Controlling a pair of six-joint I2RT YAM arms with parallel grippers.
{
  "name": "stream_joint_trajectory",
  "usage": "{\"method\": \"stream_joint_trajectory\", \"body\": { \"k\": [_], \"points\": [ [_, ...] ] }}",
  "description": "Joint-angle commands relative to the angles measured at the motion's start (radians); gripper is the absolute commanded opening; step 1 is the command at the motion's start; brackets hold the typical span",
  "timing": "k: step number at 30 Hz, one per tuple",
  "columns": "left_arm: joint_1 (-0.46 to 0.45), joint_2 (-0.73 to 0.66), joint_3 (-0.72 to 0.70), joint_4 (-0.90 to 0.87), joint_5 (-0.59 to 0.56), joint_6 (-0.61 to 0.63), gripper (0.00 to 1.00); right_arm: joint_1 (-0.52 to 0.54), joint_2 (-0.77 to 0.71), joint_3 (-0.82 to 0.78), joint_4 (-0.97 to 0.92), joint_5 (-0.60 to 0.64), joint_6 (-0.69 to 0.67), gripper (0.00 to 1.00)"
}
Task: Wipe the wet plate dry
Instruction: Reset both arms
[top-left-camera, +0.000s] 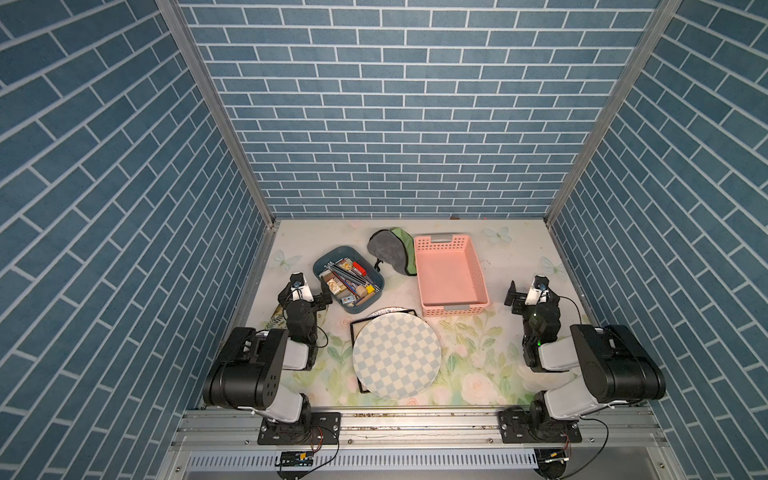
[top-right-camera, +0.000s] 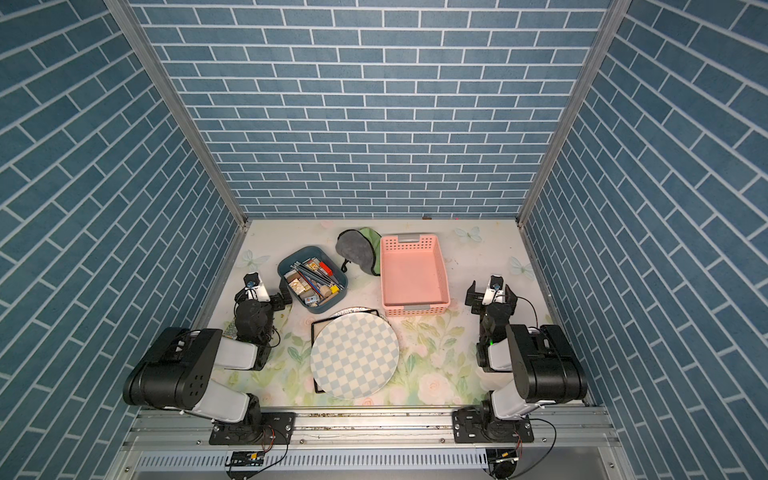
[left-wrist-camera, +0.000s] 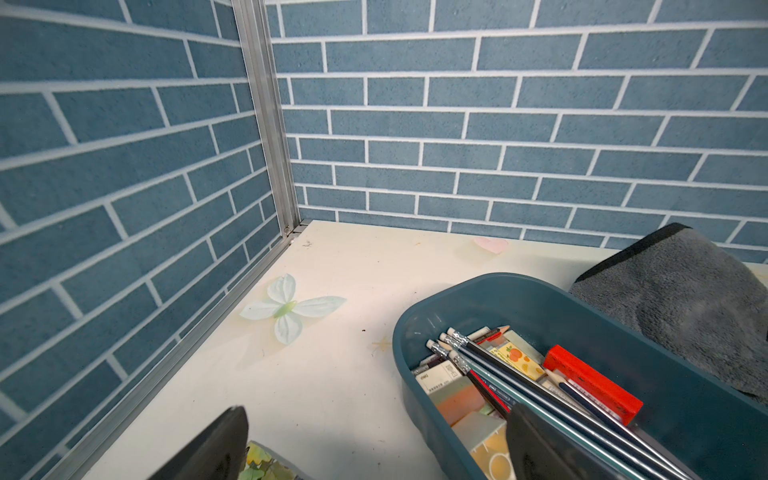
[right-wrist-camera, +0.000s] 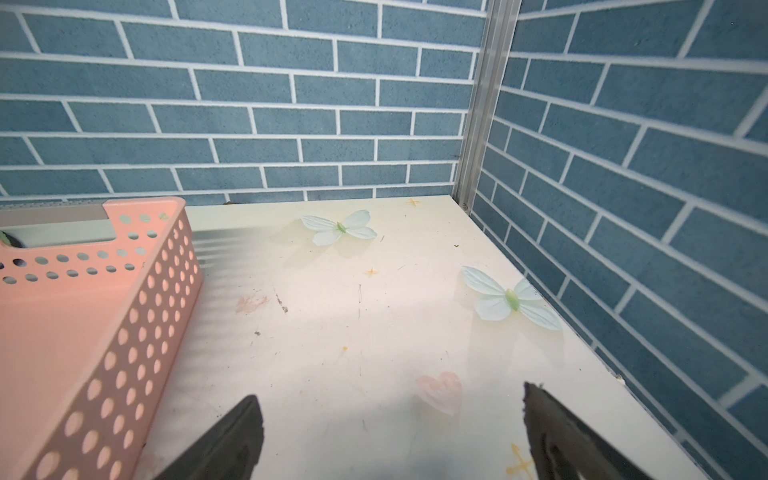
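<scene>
Slippage is the risk: the round blue-and-cream checked plate (top-left-camera: 397, 353) sits near centre on a black wire frame (top-left-camera: 353, 340) and may skid when pressed. The left gripper (left-wrist-camera: 380, 409) and right gripper (right-wrist-camera: 390, 392) gape wide and hold nothing; the grey plush cloth (top-left-camera: 384, 249) lies at far centre.

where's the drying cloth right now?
In both top views the grey cloth lies at the back centre of the table, between the blue stationery bin and the pink basket, right beside the basket.
</scene>
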Motion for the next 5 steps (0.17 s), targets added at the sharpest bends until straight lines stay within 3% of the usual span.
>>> {"method": "stream_joint_trajectory", "body": {
  "k": [1,5],
  "points": [
    [0.007,-0.002,-0.005,0.022,0.011,0.009,1.00,0.004,0.004,0.020,0.015,0.007,-0.020,1.00],
    [0.006,-0.002,-0.005,0.021,0.010,0.009,1.00,0.005,-0.002,0.008,0.035,0.008,-0.020,1.00]
  ]
}}
